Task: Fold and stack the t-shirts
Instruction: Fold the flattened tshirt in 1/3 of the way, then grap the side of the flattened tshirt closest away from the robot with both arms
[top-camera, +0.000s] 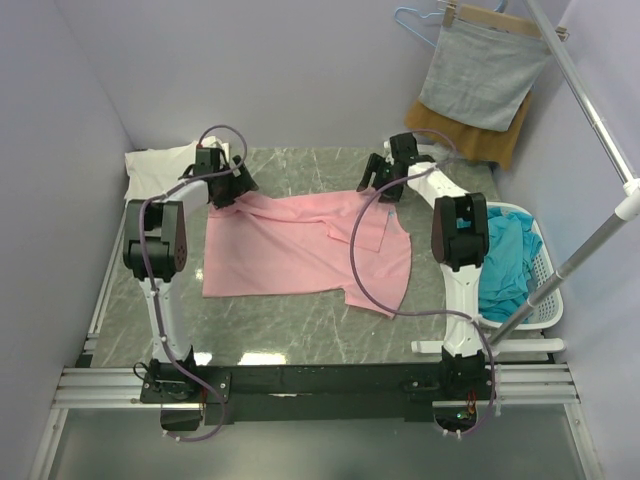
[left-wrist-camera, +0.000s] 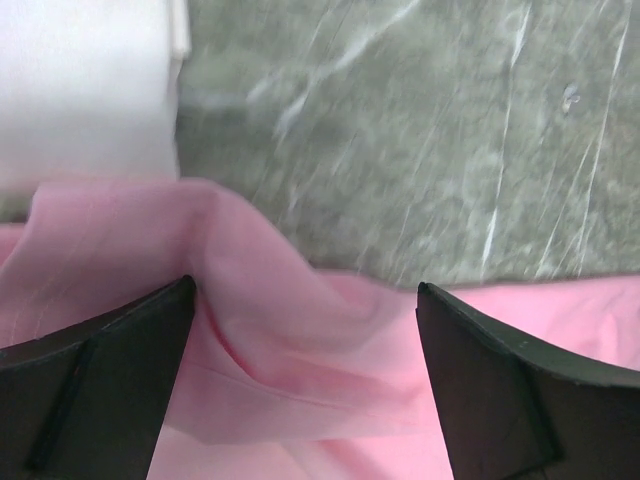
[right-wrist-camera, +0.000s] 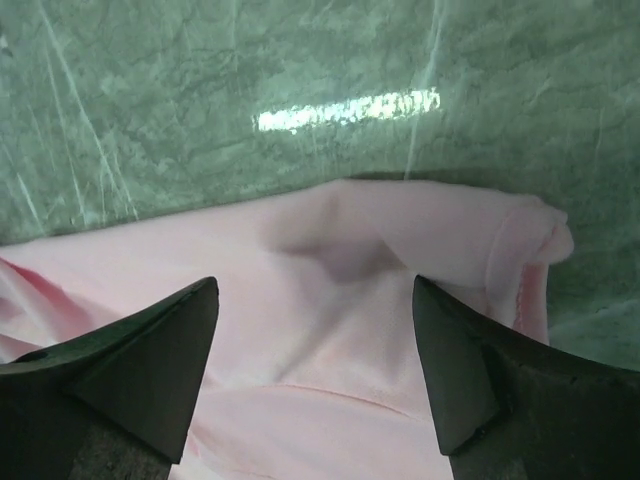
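Note:
A pale pink t-shirt (top-camera: 300, 245) lies spread on the grey marble table (top-camera: 300, 335). My left gripper (top-camera: 222, 192) is open over its far left corner; in the left wrist view (left-wrist-camera: 300, 300) the pink cloth (left-wrist-camera: 290, 350) bunches between the two black fingers (left-wrist-camera: 100, 380). My right gripper (top-camera: 382, 188) is open over the far right corner; in the right wrist view (right-wrist-camera: 315, 300) the pink cloth (right-wrist-camera: 340, 330) lies between the fingers (right-wrist-camera: 480, 380), a rolled hem to the right. A folded cream-white shirt (top-camera: 160, 165) sits at the far left. Teal-blue shirts (top-camera: 505, 260) fill a basket.
A white laundry basket (top-camera: 545, 290) stands at the table's right edge. A grey cloth on a hanger (top-camera: 480, 75) and a mustard-brown cloth (top-camera: 510, 135) hang at the back right. A metal pole (top-camera: 590, 240) slants across the right side. The white shirt also shows in the left wrist view (left-wrist-camera: 85, 90).

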